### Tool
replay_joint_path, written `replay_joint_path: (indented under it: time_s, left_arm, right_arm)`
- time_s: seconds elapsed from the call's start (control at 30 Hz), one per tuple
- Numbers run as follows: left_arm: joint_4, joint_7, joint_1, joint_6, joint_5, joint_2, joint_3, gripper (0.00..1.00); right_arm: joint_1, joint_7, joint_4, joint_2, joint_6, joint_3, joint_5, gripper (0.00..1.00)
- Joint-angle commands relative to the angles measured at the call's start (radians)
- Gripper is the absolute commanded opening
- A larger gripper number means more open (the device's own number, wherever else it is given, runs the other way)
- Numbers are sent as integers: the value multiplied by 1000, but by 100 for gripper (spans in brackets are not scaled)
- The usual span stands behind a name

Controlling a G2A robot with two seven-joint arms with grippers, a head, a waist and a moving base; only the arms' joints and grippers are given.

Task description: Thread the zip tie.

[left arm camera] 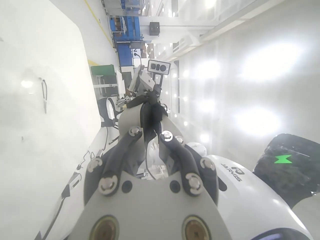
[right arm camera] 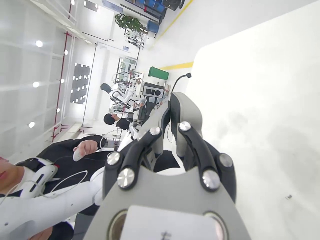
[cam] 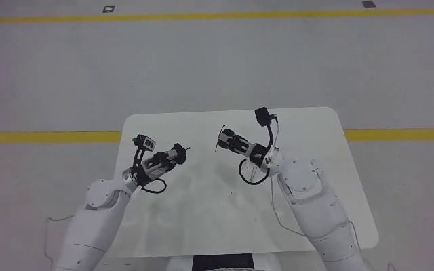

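Observation:
A thin black zip tie (cam: 218, 139) is held above the white table (cam: 305, 135), right at the tip of my right gripper (cam: 224, 135). In the left wrist view the zip tie (left arm camera: 44, 96) sticks up from that gripper's fingers, off the tabletop. My right gripper (right arm camera: 172, 101) is raised over the table's middle with its fingers together and the zip tie between them. My left gripper (cam: 182, 152) (left arm camera: 150, 111) faces it from a short way off, also raised and shut. A thin dark sliver pokes from its tip in the top view; I cannot tell what it is.
A tiny dark speck (cam: 230, 193) lies on the table nearer the front, between the two arms. The table's rounded edges (cam: 125, 129) drop to a floor with yellow lines. Each wrist carries a camera with a looping black cable (cam: 271, 132).

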Motion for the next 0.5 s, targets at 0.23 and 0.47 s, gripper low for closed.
replay_joint_path:
  time_s: [0.23,0.47]
  left_arm:
    - [-48,177,46,-1,1,-21,53,0]
    - [-74,254,47,-1,32,-51,71,0]
  right_arm:
    - [-60,-372,-17,-27,-194,-104,40,0]
    - [-79,-571,10,-38,-207,-175,-130,0]
